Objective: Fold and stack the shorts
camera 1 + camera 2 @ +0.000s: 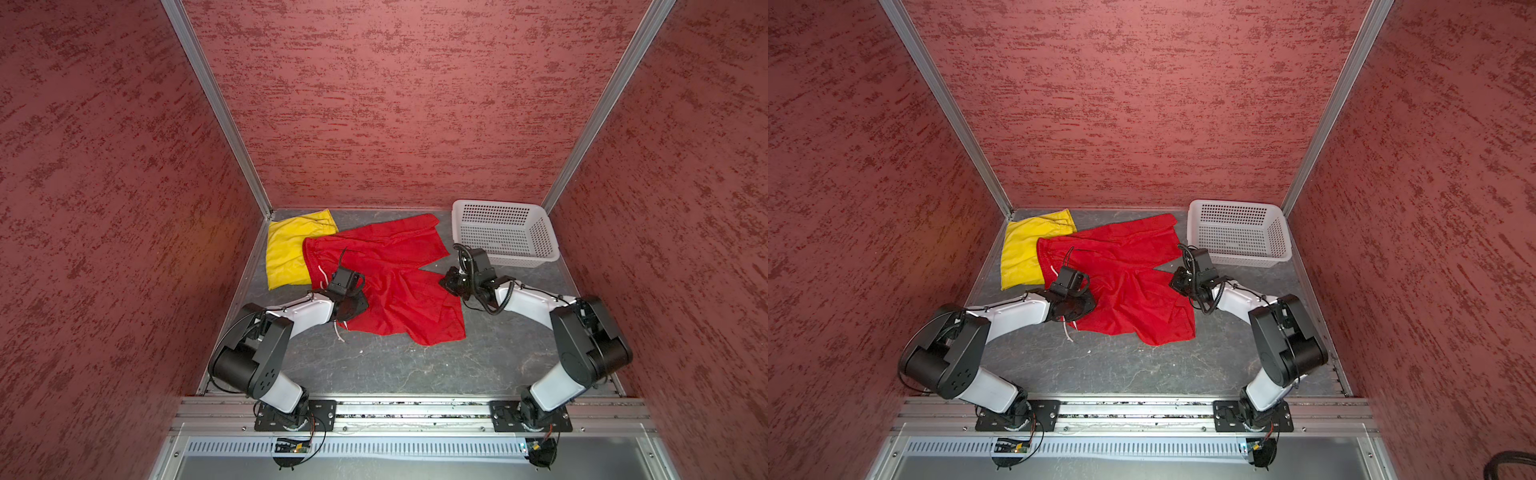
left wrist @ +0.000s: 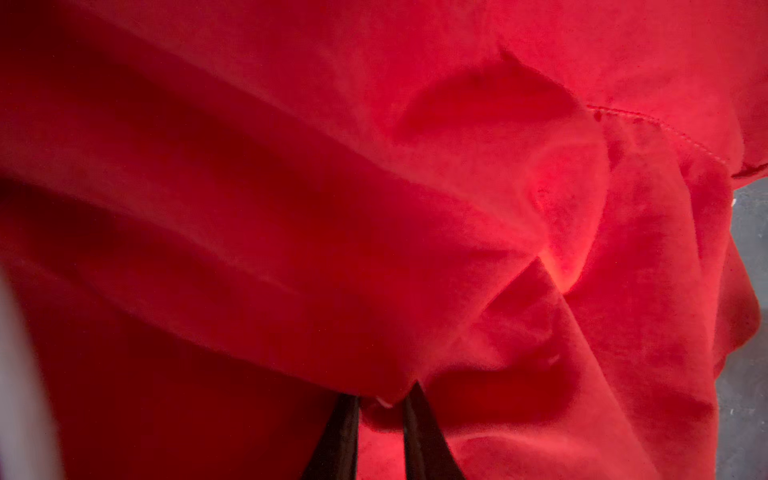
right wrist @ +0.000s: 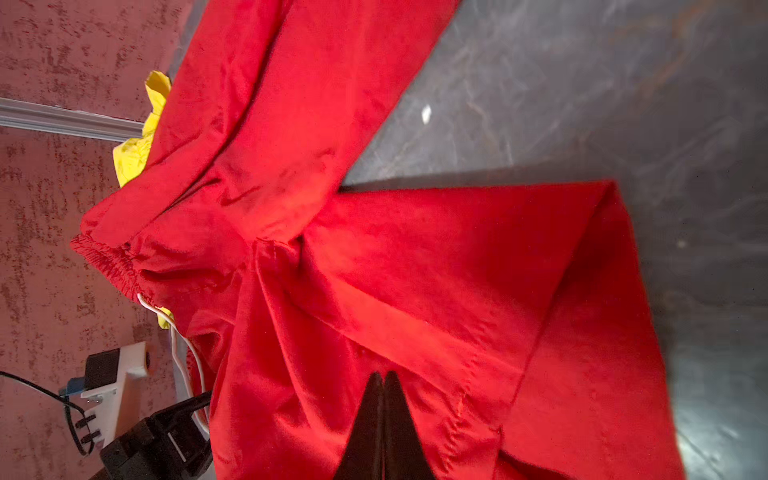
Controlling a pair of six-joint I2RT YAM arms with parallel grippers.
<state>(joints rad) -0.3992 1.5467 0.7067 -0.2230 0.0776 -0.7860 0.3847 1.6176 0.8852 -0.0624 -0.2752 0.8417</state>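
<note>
Folding is under way on the red pair. We see the red shorts [image 1: 390,282] spread open across the middle of the desk [image 1: 415,370], with the waistband toward the left and both legs fanned toward the right. One pale drawstring [image 1: 340,332] trails off the near edge. The yellow shorts [image 1: 286,249] lie in the far left corner as a flat rectangle, one edge tucked under the red waistband; we judge that pair already folded. The white basket [image 1: 542,239] stands apart in the far right corner.

The left end effector [image 2: 382,395] pinches a bunched fold of red cloth at the near end of the waistband. The right end effector [image 3: 384,376] is pressed together at the inner hem of the near leg. We cannot tell whether a layer of cloth is caught between its tips.

We read this as the opening of the first fold on the red pair. In our judgement the next move calls for both arms to rise together and carry the near half over the far half, leg onto leg. The right end effector must have hold of the cloth before that, since a loose hem would drag and leave a crooked crease. Stacking with the yellow pair comes after.
</note>
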